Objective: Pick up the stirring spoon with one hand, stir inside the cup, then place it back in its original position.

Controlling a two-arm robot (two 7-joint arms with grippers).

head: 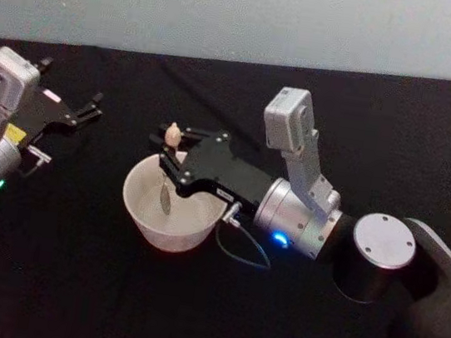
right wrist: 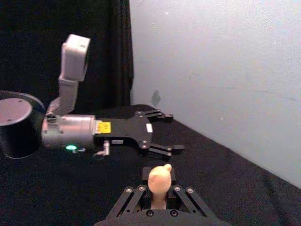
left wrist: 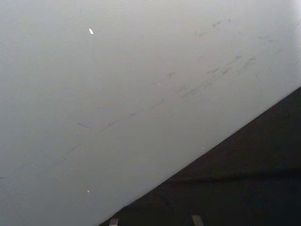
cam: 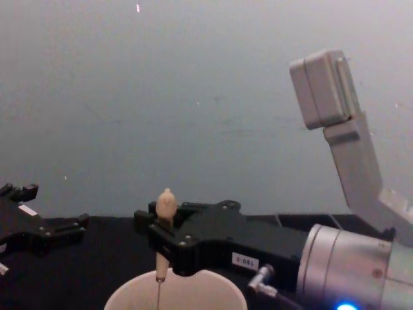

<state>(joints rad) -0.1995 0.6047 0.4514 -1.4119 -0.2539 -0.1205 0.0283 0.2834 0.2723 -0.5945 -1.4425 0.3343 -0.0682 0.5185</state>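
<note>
The cream-white cup (head: 158, 231) stands on the black table just left of centre, and its rim (cam: 213, 290) shows in the chest view. My right gripper (head: 172, 160) hovers over the cup's far rim, shut on the stirring spoon (head: 173, 135). The spoon is upright: its beige knob (cam: 166, 203) sticks up above the fingers and its thin shaft (cam: 159, 287) hangs down into the cup. The knob (right wrist: 159, 179) also rises between the right gripper's fingers in the right wrist view. My left gripper (head: 75, 131) rests parked at the far left, open and empty.
Black cloth covers the table (head: 67, 281), with a pale wall (head: 231, 10) behind its far edge. The right arm's grey wrist and dark elbow joint (head: 377, 258) lie over the table to the right of the cup. The left gripper (right wrist: 171, 132) sits well away from the cup.
</note>
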